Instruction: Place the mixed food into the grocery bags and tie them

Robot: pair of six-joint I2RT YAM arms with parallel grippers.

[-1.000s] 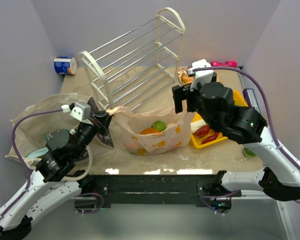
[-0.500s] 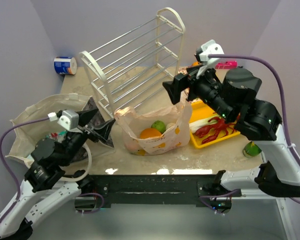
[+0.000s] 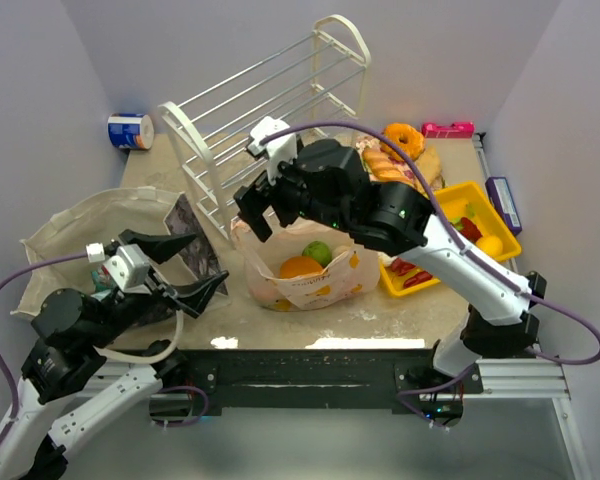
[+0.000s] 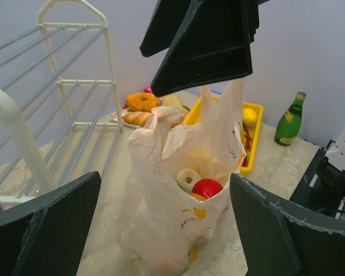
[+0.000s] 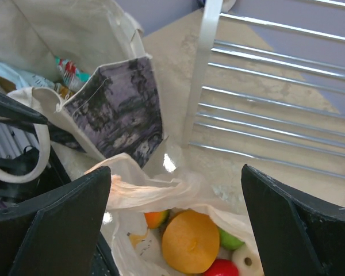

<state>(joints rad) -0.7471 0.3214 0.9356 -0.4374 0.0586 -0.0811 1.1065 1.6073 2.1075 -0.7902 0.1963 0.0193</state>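
From above, your right gripper (image 3: 263, 210) hangs spread open over the peach-pink bag (image 3: 315, 282), and your left gripper (image 3: 188, 268) gapes beside the beige tote (image 3: 65, 225). Your left wrist view shows the bag upright between wide-apart fingers (image 4: 46, 224), with a red apple (image 4: 207, 188) inside. Your right wrist view looks past parted fingers (image 5: 46, 230) onto an orange (image 5: 190, 241) in it.

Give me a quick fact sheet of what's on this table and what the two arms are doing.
Plastic bag: standing mid-table, mouth open, untied
Inside it: orange fruit, green fruit, red apple
Cloth tote: left side, open, a packet showing inside
Left gripper: open, empty, between tote and bag
Right gripper: open, empty, over the bag's rim
Yellow tray: right of the bag, red lobster in it
Wire rack: upright behind the bag
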